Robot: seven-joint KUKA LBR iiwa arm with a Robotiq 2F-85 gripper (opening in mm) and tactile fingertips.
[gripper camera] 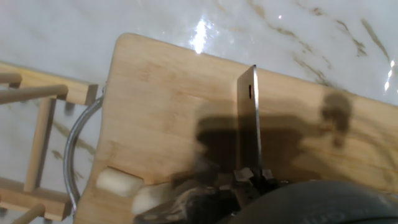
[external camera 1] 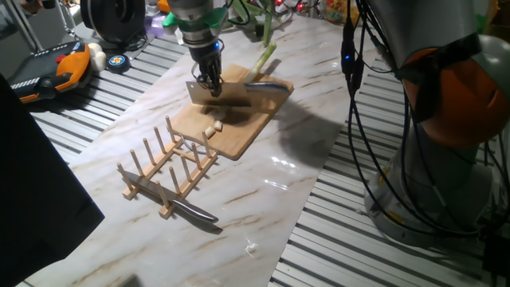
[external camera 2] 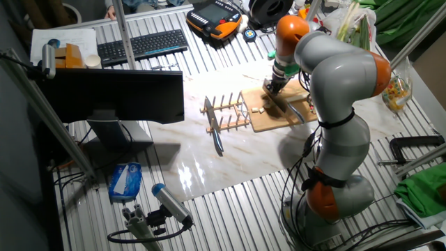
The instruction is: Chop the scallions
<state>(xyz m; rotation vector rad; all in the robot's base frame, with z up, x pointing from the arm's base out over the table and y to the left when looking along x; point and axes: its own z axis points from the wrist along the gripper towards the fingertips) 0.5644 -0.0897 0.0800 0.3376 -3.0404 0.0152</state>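
I am seeing the scallions [external camera 1: 267,57] as one long stalk, lying with its white end on the far edge of the cutting board [external camera 1: 239,131], at about 1 o'clock from the board centre in the one fixed view, and its green tops are reaching off the board onto the tabletop [external camera 1: 263,199]. Near the board's front, at about 7 o'clock, the cut chunks [external camera 1: 211,128] are lying: I am counting two in the hand view, maybe three in the fixed view, I cannot tell exactly.

The gripper [external camera 1: 211,81] is holding the cleaver [external camera 1: 237,92] by its blade's top edge, closed on it, with the blade hanging just above the board, between the stalk and the chunks. In the hand view the blade edge is pointing away from the camera over bare wood, so it is not touching the stalk now.

I am judging that the chopping is in progress, with only a small part done. The next move is calling for shifting the blade toward the stalk's white end and coming down straight across it.

Beside the board, at 8 o'clock, one wooden rack [external camera 1: 169,167] is standing, and one second knife [external camera 1: 194,212] is lying near its front.
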